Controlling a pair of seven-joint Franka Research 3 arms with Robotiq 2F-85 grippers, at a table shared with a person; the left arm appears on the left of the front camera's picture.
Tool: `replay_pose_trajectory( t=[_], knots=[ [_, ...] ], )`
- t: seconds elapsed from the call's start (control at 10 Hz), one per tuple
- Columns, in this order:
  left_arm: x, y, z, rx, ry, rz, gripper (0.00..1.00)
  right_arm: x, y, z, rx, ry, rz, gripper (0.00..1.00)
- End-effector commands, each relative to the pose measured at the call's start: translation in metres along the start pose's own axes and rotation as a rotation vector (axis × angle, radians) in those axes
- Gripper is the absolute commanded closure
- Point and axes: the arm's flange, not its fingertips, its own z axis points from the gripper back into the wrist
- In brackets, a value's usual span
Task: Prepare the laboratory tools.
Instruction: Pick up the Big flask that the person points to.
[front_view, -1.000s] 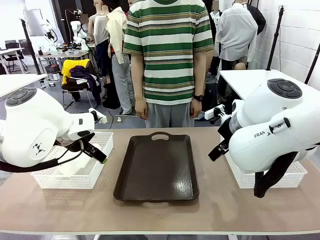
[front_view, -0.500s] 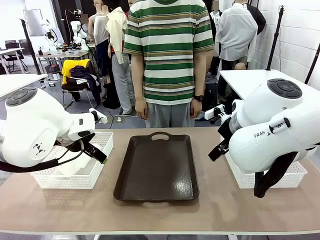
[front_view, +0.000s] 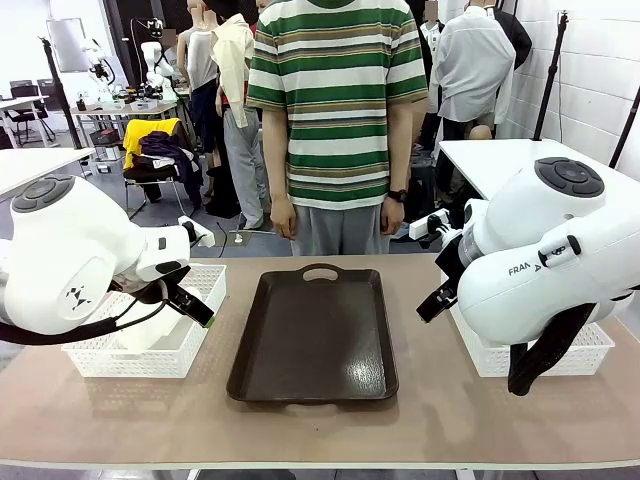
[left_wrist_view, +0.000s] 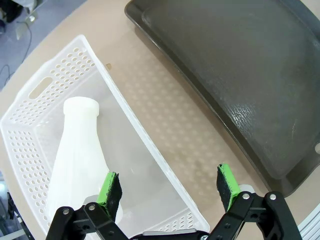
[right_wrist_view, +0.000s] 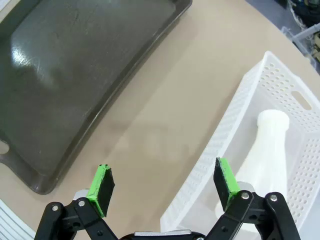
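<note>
First flask (left_wrist_view: 80, 155) lies on its side in the left basket (left_wrist_view: 55, 65), per left wrist view; second flask (right_wrist_view: 272, 150) lies likewise in the right basket (right_wrist_view: 240, 100), per right wrist view. Left claw (left_wrist_view: 170, 187) and right claw (right_wrist_view: 162, 185) both gape wide, empty, each hanging over its basket's inner rim beside the brown tray (front_view: 315, 330). Front view adds the layout: tray centred on the worktop (front_view: 430, 410) between the baskets, a person (front_view: 335, 110) standing at the far edge

Left gripper (left_wrist_view: 167, 186): my black two-finger claw, green pads (left_wrist_view: 109, 189), jaws spread wide.
Right gripper (right_wrist_view: 162, 184): mine too, spread wide.
</note>
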Motion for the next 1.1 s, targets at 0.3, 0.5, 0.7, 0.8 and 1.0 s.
replay_pose_trajectory(
  t=[0.3,0.5,0.7,0.8,1.0],
  knots=[
    [0.007,-0.001,0.022,0.039,-0.065,-0.018,0.0,-0.002,-0.009,0.022,0.014,0.004,-0.05,0.0],
    [0.016,0.008,0.071,0.045,-0.186,-0.026,0.0,-0.006,-0.042,0.062,0.018,-0.002,-0.071,0.0],
    [0.016,0.027,0.103,-0.037,-0.244,0.006,0.0,-0.006,-0.069,0.087,0.1,-0.004,-0.113,0.0],
    [0.013,0.047,0.116,-0.197,-0.204,0.021,0.0,-0.016,-0.089,0.102,0.203,0.019,-0.171,0.0],
    [0.003,0.08,0.132,-0.283,-0.247,0.095,0.0,-0.046,-0.136,0.126,0.323,-0.031,-0.312,0.0]
  ],
)
